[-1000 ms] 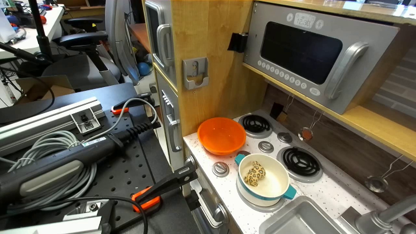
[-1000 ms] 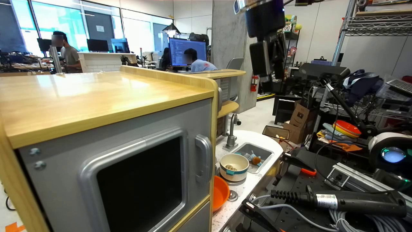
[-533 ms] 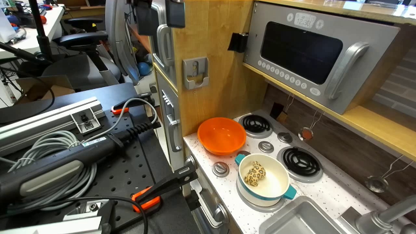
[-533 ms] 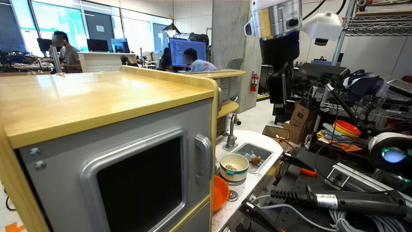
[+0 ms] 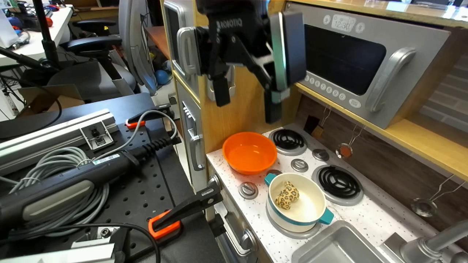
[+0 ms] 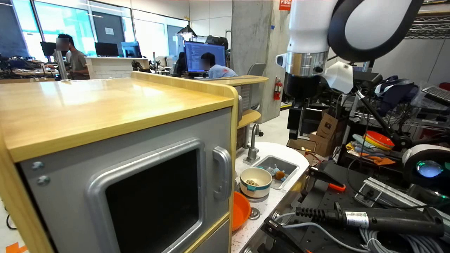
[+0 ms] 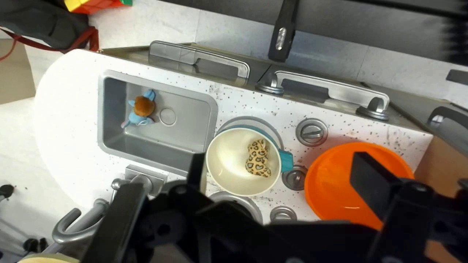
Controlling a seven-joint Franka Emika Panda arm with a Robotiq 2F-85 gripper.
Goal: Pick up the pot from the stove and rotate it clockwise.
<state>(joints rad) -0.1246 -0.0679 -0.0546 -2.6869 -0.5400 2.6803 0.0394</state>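
The pot (image 5: pixel 312 199) is cream with teal handles and a teal band. It stands upright on a front burner of the white speckled stove (image 5: pixel 261 212). It also shows in an exterior view (image 6: pixel 258 192) and in the wrist view (image 7: pixel 228 160). A leopard-print soft item (image 5: pixel 287 196) lies inside it. My gripper (image 5: pixel 247 107) is open and empty, well above the stove and apart from the pot. It also hangs in an exterior view (image 6: pixel 294 135). In the wrist view, one finger (image 7: pixel 195 171) shows by the pot's rim and the other overlaps the orange bowl.
The orange bowl (image 5: pixel 249 153) stands beside the pot, against the wooden side panel (image 5: pixel 252 98). The sink (image 7: pixel 190 124) adjoins the pot's other side and holds a blue plush toy (image 7: pixel 140 111). A faucet (image 6: pixel 252 151) rises behind it. The grey microwave (image 5: pixel 329 86) overhangs the back burners.
The arm has come down, and my gripper has entered the exterior view over the stove, open. The pot, its contents and the bowl have not moved.
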